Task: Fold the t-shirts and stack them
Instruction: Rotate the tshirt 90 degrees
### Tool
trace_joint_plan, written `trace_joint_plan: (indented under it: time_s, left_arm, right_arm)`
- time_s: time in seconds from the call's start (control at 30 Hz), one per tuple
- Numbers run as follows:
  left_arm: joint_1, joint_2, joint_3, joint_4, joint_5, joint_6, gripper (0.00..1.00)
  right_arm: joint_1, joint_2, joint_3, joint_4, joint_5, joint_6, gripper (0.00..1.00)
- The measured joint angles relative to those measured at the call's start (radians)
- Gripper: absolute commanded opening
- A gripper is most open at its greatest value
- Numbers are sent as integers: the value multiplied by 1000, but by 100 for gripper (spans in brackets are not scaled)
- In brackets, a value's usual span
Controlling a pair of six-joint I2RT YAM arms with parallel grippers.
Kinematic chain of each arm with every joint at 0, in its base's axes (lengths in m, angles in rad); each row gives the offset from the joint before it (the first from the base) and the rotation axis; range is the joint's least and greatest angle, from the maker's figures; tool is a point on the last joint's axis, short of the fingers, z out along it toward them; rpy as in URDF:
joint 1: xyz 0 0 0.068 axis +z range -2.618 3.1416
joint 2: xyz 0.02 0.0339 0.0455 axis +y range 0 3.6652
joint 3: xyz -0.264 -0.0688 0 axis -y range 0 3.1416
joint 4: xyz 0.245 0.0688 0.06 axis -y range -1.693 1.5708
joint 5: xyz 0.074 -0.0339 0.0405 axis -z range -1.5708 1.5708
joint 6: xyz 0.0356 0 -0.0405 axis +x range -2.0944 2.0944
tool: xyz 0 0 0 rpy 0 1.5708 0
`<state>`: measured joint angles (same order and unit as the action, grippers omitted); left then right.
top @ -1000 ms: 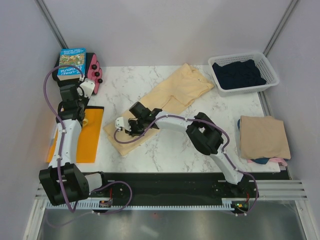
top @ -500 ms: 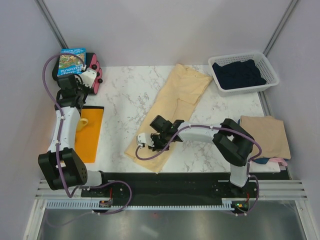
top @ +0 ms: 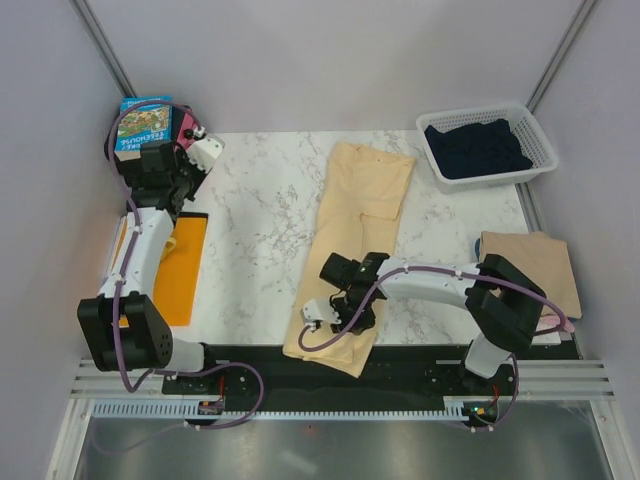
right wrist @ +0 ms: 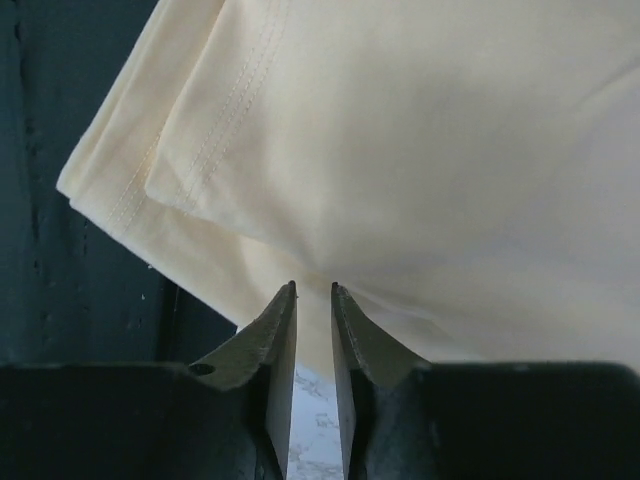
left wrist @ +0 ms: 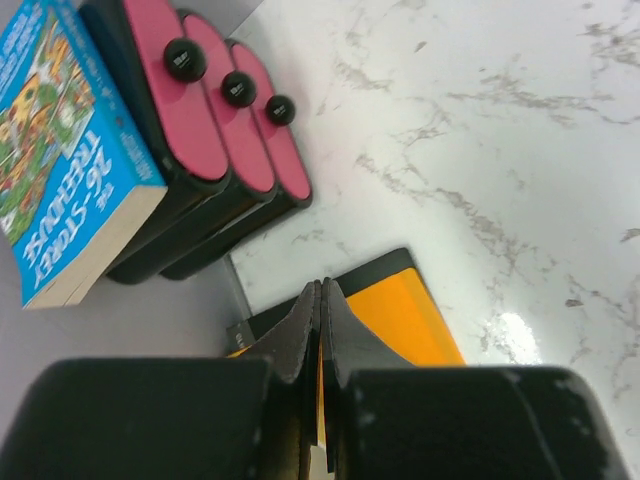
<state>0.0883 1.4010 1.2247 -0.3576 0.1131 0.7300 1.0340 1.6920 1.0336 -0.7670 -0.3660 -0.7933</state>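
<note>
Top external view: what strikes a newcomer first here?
A long pale yellow cloth t-shirt lies stretched across the marble table's middle, its near end over the table's edge, with the right gripper at that end. A white plastic basket with dark navy cloth stands at the far right corner.

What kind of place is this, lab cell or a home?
Likely a lab robot cell: plain grey walls box in the marble-pattern table, both arms sit on a black base rail, and the pale yellow t-shirt and white basket look staged.

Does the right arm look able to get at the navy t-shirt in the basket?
Probably yes: the basket is open on top, the navy t-shirt lies uncovered, and nothing stands over it.
</note>
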Motion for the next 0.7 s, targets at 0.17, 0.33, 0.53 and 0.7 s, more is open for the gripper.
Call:
trace_joint_plan:
  time_s: [0.17,0.33,0.53,0.7]
  left_arm:
    - [-67,2,-13,-8,74,18,2]
    - [-183,44,-14,-11,196,60,2]
    - [-294,240,59,-40,393,89,2]
    - [-358,473,245,-71,503,90,2]
  right_arm:
    - [-42,-74,108,-68,27,-4,37]
    - [-144,-137,295,31,126,29,0]
    - [-288,-219,352,272,414,84,0]
    - [-359,-229,348,344,581,82,0]
